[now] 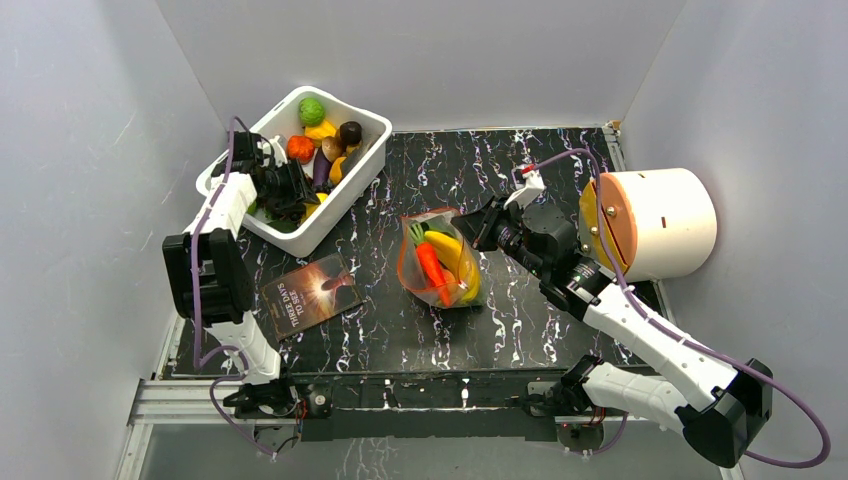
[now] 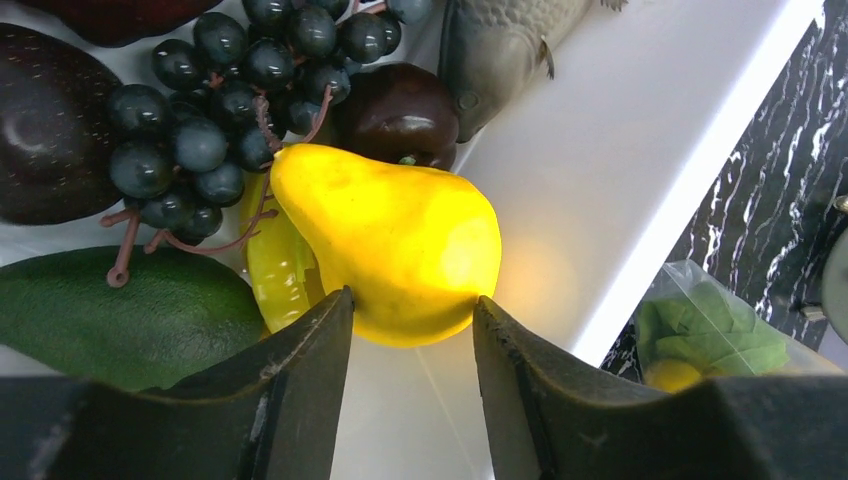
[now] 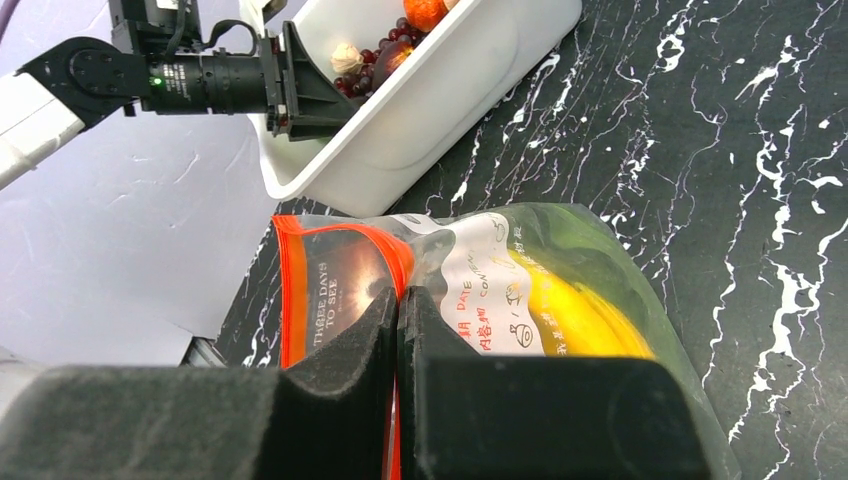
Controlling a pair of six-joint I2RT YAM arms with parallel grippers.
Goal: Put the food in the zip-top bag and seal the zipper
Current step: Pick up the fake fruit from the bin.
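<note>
Starting inside the white tub (image 1: 352, 196), at its near-left end, our left gripper (image 2: 412, 305) is down among the toy food. Its jaws straddle the fat end of the yellow pear (image 2: 390, 235), one pad at each flank. From the left wrist view we cannot tell whether they already bite or only bracket it. The pear's long axis runs slantwise across the gripper, neck pointing deeper into the tub toward the dark grapes (image 2: 215, 110), so the jaws cross it at its widest part. A green fruit (image 2: 120, 315) lies just beside it, on the side away from the tub's right wall.

To the right of the tub, on the marbled table (image 1: 560, 190) and apart from the tub's wall, lies the zip-top bag (image 3: 470, 250). A banana (image 1: 447, 245) and a carrot (image 1: 432, 268) are already inside. The zipper (image 3: 290, 290) runs along the bag's gripped edge, so we judge the mouth is there.

On the bag's far side from the tub, our right gripper (image 3: 397, 310) is clamped on the bag's edge by the zipper, pinning it.

So the coming move turns on one line: pear up, over the tub's right wall, and rightward into that mouth. The left arm is the nearer one.
</note>
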